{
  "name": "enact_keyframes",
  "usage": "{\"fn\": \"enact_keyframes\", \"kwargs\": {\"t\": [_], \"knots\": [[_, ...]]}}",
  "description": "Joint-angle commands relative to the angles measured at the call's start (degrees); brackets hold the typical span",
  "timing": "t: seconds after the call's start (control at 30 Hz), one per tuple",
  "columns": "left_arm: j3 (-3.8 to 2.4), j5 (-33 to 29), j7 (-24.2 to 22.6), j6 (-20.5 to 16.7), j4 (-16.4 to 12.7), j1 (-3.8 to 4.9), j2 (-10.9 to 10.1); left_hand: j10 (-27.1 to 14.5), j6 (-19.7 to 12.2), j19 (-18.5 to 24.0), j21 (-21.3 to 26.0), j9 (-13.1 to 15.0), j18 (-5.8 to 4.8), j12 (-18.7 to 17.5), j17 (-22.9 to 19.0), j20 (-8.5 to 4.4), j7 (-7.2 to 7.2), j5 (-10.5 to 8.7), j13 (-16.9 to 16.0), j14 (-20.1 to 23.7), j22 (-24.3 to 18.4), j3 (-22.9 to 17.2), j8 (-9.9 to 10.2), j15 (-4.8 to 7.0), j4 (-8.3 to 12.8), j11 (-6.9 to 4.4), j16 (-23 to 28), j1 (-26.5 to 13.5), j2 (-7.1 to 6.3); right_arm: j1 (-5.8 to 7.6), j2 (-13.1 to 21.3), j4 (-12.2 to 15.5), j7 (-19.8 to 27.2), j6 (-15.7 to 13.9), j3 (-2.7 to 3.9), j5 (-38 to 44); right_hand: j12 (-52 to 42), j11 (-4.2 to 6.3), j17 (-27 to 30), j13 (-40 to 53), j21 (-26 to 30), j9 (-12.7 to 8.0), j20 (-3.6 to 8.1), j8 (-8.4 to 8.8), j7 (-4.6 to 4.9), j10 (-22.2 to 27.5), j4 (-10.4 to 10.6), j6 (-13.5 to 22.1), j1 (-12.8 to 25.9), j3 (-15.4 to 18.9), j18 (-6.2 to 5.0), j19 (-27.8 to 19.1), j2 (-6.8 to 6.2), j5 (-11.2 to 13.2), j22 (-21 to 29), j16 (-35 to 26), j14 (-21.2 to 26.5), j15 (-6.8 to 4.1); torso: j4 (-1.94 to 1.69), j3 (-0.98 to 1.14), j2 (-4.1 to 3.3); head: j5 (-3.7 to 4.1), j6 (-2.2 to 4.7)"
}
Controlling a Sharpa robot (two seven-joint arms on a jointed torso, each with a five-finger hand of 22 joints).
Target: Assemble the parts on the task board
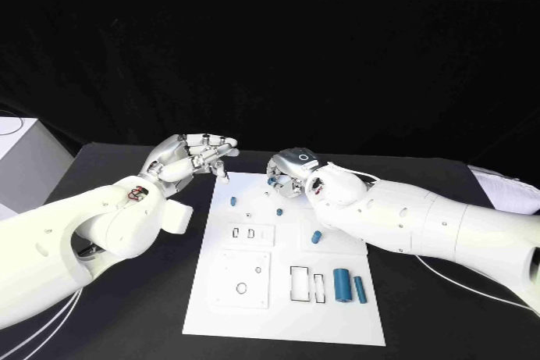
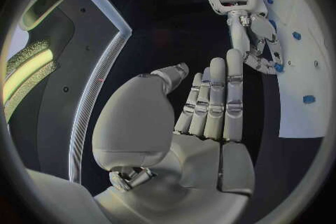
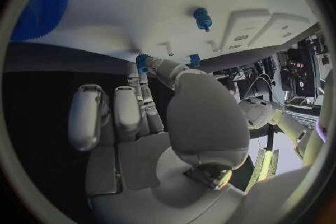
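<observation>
Pickup step, likely: right hand point(image 1: 295, 171) pinches a small blue part point(image 3: 143, 61) at the task board's point(image 1: 254, 313) far edge. Left hand point(image 1: 193, 158) hovers alongside, fingers apart, holding nothing. Next likely needs seating the part.

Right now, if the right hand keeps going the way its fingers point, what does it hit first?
Probably the small blue part at its fingertips near the far end of the task board; the right hand looks to be touching it already, though depth is unclear.
</observation>
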State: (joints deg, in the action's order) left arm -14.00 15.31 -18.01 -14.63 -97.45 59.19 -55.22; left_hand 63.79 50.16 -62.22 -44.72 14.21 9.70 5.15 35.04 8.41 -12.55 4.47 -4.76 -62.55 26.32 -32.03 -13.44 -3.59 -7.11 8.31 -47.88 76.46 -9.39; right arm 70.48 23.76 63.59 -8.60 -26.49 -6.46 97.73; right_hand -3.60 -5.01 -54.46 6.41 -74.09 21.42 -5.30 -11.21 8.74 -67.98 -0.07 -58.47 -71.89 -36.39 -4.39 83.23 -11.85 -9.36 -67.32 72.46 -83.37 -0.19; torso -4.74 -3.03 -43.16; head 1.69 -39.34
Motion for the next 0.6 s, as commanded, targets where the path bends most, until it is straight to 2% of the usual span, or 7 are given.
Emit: {"fn": "enact_keyframes", "kwargs": {"t": [0.03, 0.23, 0.5, 0.6], "knots": [[-0.06, 0.21, -0.17, 1.18, -0.10, 0.04, 0.08, -0.29, -0.56, 0.48, -0.37, 0.07, 0.72, -0.33, -0.08, 0.07, -0.03, -0.24, -0.08, 0.25, 0.05, -0.26, 0.01, 0.04, -0.04, -0.03, -0.36, 0.02, -0.35, -0.04, -0.10, -0.30, 0.66, 0.85, -0.03, 0.46, 0.16, -0.24, 1.08, -0.46, 0.76, -0.64, -0.17, 1.14, 0.17, 1.62, 0.38, 1.55, 0.26, -0.13, -0.23, -0.56, -1.22, 0.80, 0.85, -0.58, 0.35, 0.25, 0.04, 0.00, -0.01, -0.10, 0.02], [-0.06, 0.18, -0.17, 1.48, -0.10, 0.04, 0.10, -0.31, -0.57, 0.55, -0.44, 0.09, 0.72, -0.33, -0.10, 0.09, -0.04, -0.23, -0.08, 0.27, 0.09, -0.26, 0.01, 0.02, -0.09, -0.01, -0.37, -0.03, -0.31, -0.04, -0.07, -0.51, 0.80, 1.24, -0.04, -0.01, 0.16, -0.64, 3.99, -1.28, 3.09, -0.89, -0.55, 2.54, 0.36, 4.87, 0.65, 3.63, 0.33, 0.82, -0.77, -1.50, -2.09, 1.80, 3.59, -2.16, 1.01, 0.56, 0.07, -0.01, -0.02, -0.10, 0.04], [-0.07, 0.17, -0.12, 1.62, 0.01, 0.04, 0.11, -0.31, -0.57, 0.55, -0.44, 0.09, 0.72, -0.33, -0.10, 0.09, -0.04, -0.23, -0.08, 0.27, 0.09, -0.26, 0.01, 0.02, -0.09, -0.01, -0.37, -0.03, -0.31, -0.04, 0.44, -0.09, 0.88, 0.80, -0.05, -0.26, 0.11, -0.72, 5.90, -1.58, 4.56, -0.92, -0.64, 2.93, 0.38, 6.21, 0.77, 4.07, 0.09, 2.03, -1.09, -2.02, -2.18, 1.85, 5.28, -3.26, 1.46, 0.62, 0.06, 0.00, -0.03, 0.01, -0.02], [-0.07, 0.17, -0.11, 1.69, 0.06, 0.04, 0.08, -0.31, -0.57, 0.55, -0.44, 0.09, 0.72, -0.33, -0.10, 0.09, -0.04, -0.23, -0.08, 0.27, 0.09, -0.26, 0.01, 0.02, -0.09, -0.01, -0.37, -0.03, -0.31, -0.04, 1.28, 0.89, 1.05, -0.01, -0.05, -0.47, 0.09, -0.73, 6.13, -1.63, 4.87, -0.92, -0.65, 3.00, 0.39, 6.42, 0.79, 4.13, 0.01, 2.35, -1.15, -2.12, -2.20, 1.84, 5.63, -3.42, 1.52, 0.63, 0.01, 0.00, -0.03, 0.07, -0.03]]}}
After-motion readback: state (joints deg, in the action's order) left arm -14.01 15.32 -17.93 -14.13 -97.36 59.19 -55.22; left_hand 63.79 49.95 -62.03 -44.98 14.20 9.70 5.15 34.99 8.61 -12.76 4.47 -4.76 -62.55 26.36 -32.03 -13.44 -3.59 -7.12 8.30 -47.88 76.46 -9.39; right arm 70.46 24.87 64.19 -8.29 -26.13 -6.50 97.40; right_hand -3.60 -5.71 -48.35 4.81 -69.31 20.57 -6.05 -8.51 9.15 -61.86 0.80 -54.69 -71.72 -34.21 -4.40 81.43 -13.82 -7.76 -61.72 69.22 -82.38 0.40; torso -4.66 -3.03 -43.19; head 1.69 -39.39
